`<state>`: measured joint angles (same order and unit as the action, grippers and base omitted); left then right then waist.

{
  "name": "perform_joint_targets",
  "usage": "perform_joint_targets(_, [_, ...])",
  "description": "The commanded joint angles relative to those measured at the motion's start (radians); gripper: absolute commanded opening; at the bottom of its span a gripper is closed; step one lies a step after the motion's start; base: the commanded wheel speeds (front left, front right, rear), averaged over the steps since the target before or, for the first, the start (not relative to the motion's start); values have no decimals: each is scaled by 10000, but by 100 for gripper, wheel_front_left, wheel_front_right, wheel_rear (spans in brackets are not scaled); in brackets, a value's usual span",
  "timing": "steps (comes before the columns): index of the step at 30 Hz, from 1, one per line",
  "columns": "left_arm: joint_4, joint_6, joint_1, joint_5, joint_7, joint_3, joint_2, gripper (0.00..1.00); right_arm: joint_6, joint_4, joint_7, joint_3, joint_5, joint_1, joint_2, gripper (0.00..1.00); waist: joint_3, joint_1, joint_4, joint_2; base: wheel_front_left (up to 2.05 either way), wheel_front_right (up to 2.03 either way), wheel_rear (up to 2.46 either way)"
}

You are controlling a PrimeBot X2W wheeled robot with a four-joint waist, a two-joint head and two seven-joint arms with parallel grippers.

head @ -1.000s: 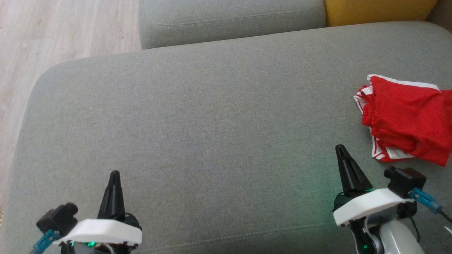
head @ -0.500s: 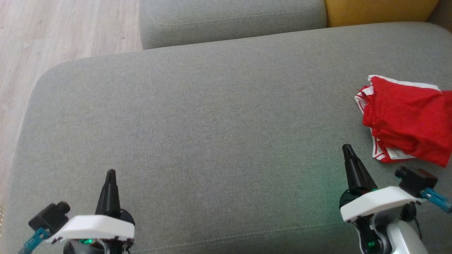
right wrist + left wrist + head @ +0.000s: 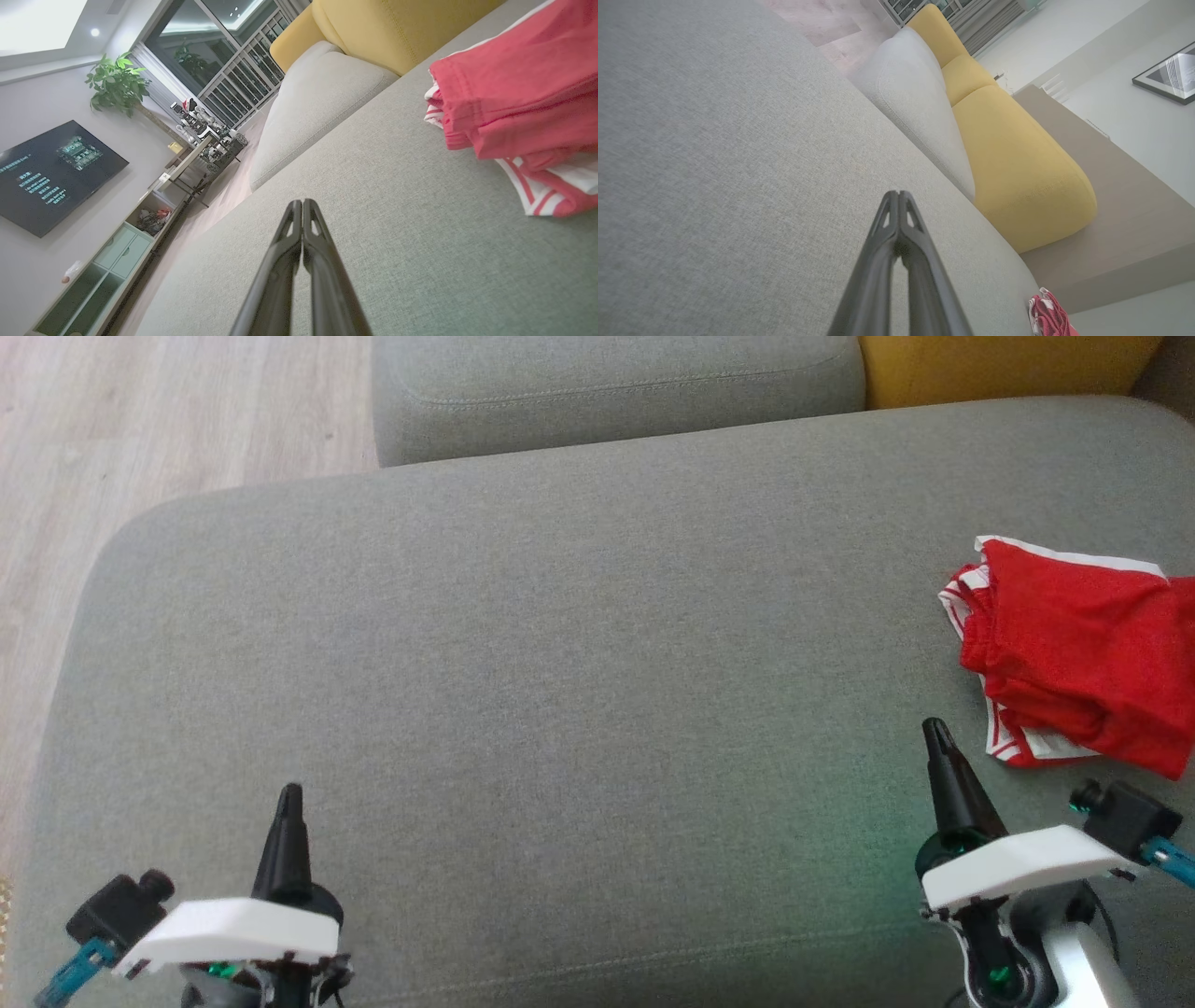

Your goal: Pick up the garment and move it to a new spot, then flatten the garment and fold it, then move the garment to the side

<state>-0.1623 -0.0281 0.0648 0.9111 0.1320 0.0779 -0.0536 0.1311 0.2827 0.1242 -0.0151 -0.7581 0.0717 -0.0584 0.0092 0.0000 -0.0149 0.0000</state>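
- We find the garment, red with white striped trim, lying at the far right of the grey sofa seat. Part of it runs past the right edge of the head view.
- It sits in a compact, layered bundle rather than spread out. The edges are uneven and some white trim pokes out at the near side.
- We judge that the folding and the move to the side are most likely done. The fold is rough, and we cannot rule out that it needs tidying.
- The right gripper is just near and left of the bundle, apart from it. Its two fingers are pressed together with nothing between them.
- The left gripper is at the near left of the seat, well apart from the garment. Its fingers likewise meet at the tips and hold nothing.
- A second grey cushion lies at the far side, with a yellow cushion to its right. Pale wooden floor shows at the far left.
- We note nothing between the right gripper and the garment. The only concern we record is how close the bundle lies to the right end of the seat.
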Motion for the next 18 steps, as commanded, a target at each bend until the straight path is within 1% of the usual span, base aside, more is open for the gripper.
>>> perform_joint_targets(1, [281,-116,-558,231,-67,-283,-152,0,-2,-364,-63,-12,-280,403,-107,0,-1,0,3,0,0,0,0])
perform_joint_targets(18, [28,-328,-822,1884,-544,-566,-179,0,-2,-372,-548,225,-2252,387,-111,0,-15,0,37,0,0,0,0])
